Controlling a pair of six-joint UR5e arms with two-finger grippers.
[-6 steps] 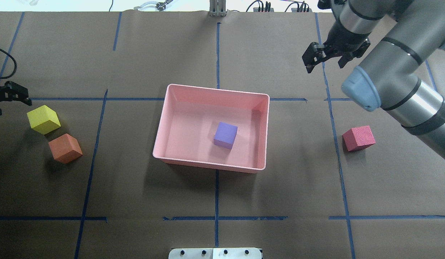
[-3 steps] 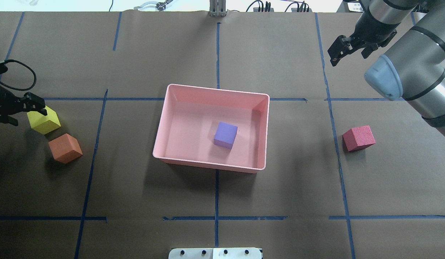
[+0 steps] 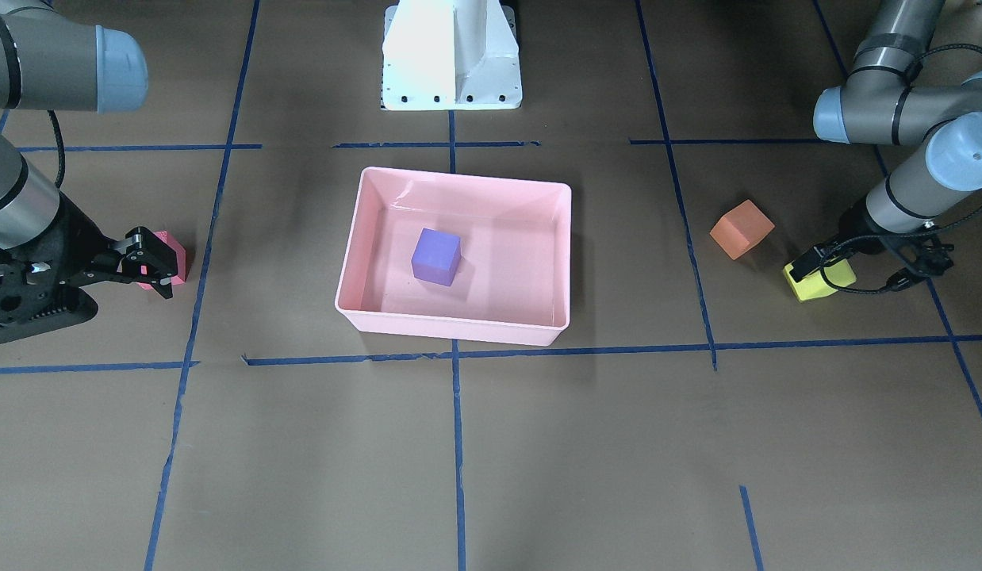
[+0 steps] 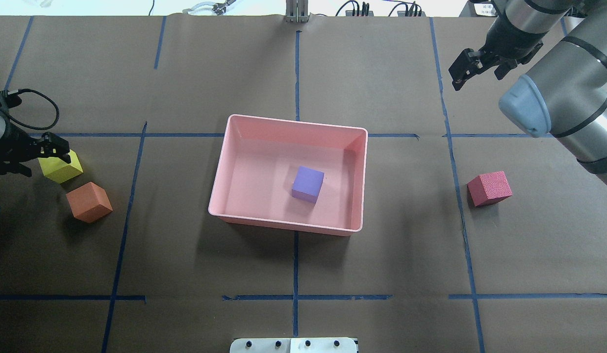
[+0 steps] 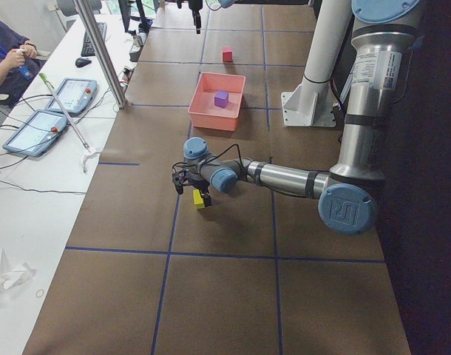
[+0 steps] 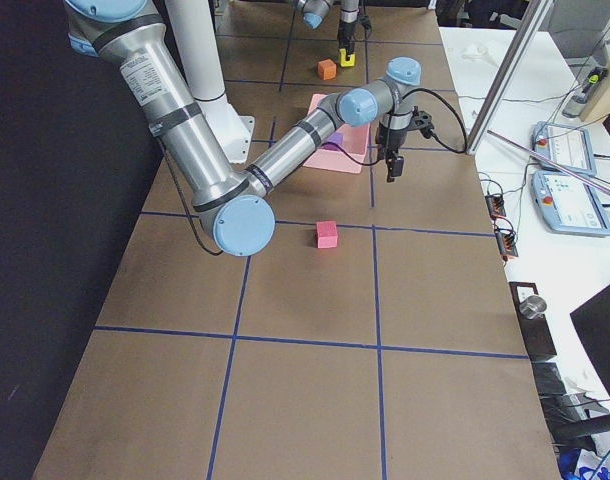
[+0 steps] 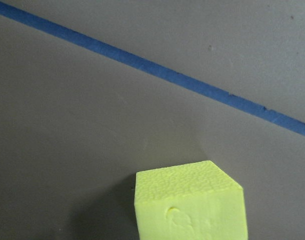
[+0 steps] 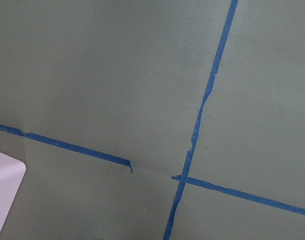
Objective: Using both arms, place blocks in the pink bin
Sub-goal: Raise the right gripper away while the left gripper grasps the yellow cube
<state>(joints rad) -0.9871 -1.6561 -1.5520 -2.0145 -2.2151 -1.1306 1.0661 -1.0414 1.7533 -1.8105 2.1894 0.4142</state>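
Hovering at the left edge with released, spread-apart fingers: the left gripper [image 4: 36, 157], low over the yellow block [image 4: 63, 167], with one fingertip across its far corner. Cannot tell whether touching. Just nearer than that, on the brown table [image 4: 382, 274] and apart from the yellow one, the orange block [image 4: 89, 202]. In mid-table, the pink bin [image 4: 264, 220], with the purple block [image 4: 308, 184] flat on its floor, right of centre and clear of the walls. Right of the bin and well apart, the red block [image 4: 489, 188]. Raised above the far right of the table, also released and holding nothing: the right gripper [image 4: 477, 78], farther back than the red block. From the left wrist, only the yellow block's top at the lower edge, with blue tape [image 7: 192, 85] beyond.
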